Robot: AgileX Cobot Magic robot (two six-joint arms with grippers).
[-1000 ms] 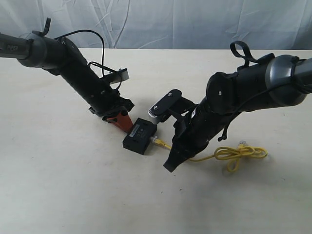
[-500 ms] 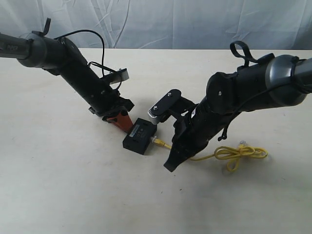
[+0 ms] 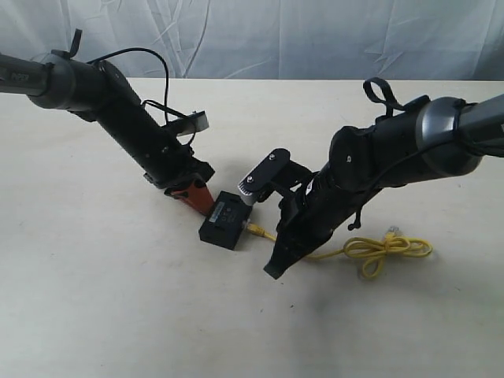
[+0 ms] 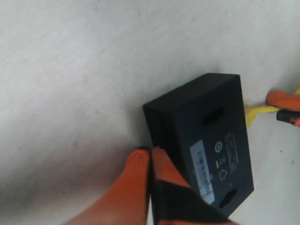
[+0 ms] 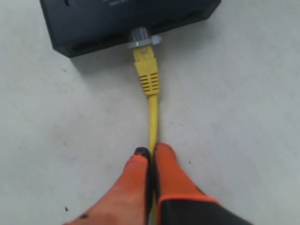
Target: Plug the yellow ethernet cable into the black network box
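Little change; right tool (image 5: 150, 153) on cable (image 5: 153, 115)

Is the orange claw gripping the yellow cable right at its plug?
No, the right gripper pinches the yellow cable on its cord, well back from the plug at the black box.

The black network box (image 3: 226, 220) lies flat just left of the exterior view's centre, a small rectangular case, top face up, showing a pale label strip and small marks. The yellow ethernet cable (image 3: 379, 249) has one clear plug at a port on the box's right-hand side, not fully seated. The thin cord runs off rightward into a loose, knotted coil at centre right, with its free plug just above the coil.
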